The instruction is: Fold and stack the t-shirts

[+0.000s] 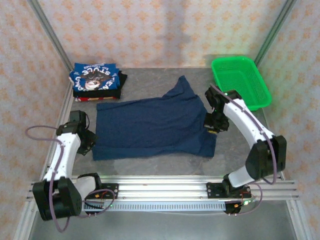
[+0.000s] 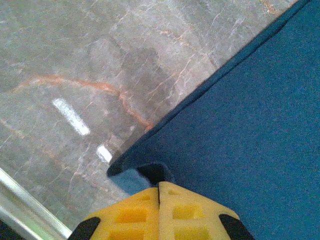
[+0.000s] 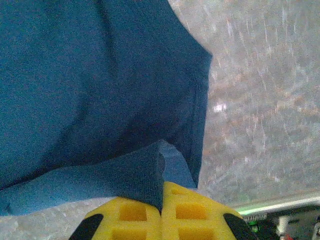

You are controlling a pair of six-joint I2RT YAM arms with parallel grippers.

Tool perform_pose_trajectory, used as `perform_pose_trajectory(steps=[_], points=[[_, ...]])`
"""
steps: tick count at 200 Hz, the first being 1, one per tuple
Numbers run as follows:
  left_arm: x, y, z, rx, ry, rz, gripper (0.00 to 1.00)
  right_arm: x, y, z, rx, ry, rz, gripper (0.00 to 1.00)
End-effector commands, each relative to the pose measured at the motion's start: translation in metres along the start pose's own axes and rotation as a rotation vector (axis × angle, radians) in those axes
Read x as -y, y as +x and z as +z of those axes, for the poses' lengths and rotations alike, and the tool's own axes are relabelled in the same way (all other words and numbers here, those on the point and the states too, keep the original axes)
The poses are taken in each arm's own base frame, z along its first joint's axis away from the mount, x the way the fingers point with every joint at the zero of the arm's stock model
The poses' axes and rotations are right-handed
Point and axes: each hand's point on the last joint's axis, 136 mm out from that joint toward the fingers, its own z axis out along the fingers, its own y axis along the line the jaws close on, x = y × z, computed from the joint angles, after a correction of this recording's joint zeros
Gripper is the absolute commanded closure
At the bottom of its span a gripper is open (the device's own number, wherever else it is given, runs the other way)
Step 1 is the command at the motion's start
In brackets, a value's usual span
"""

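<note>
The navy t-shirt (image 1: 150,125) lies spread in the middle of the counter (image 1: 150,80), one sleeve pointing toward the back. The folded stack (image 1: 95,82) sits just behind the shirt at the back-left corner and the green basket (image 1: 248,95) at the back right.

The main risk, as I judge it, is a weak hold. Each grip takes only a thin bite at the cloth's edge, so a quick or uneven lift could let the fabric slide out and the fold would land crooked. If the two arms travel at different rates, the soft cloth could twist or bunch rather than crease cleanly. A fold carried too far back could nudge the stack.

The left jaws are together, pinching the shirt's near-left corner. The right jaws are together too, clamped on a small fold of cloth at the shirt's right edge.
</note>
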Motion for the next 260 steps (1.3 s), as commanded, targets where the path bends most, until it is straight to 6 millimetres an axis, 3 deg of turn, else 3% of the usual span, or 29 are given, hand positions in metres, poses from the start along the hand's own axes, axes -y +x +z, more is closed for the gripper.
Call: perform_pose_trajectory(steps=[1,40,88,260], points=[[0.019,-0.031,0.000,0.083,0.024,0.037,1.00,-0.005,-0.034,-0.003,0.067,0.040,-0.105,1.00],[0.034,-0.046,0.014,0.080,0.004,0.099,1.00,-0.027,-0.076,0.001,0.079,0.049,-0.175,1.00],[0.048,-0.058,0.028,0.069,-0.002,0.138,1.00,-0.050,-0.108,0.006,0.086,0.026,-0.228,1.00],[0.088,-0.079,0.074,0.013,-0.005,0.190,1.00,-0.128,-0.154,0.029,0.115,-0.026,-0.395,1.00]])
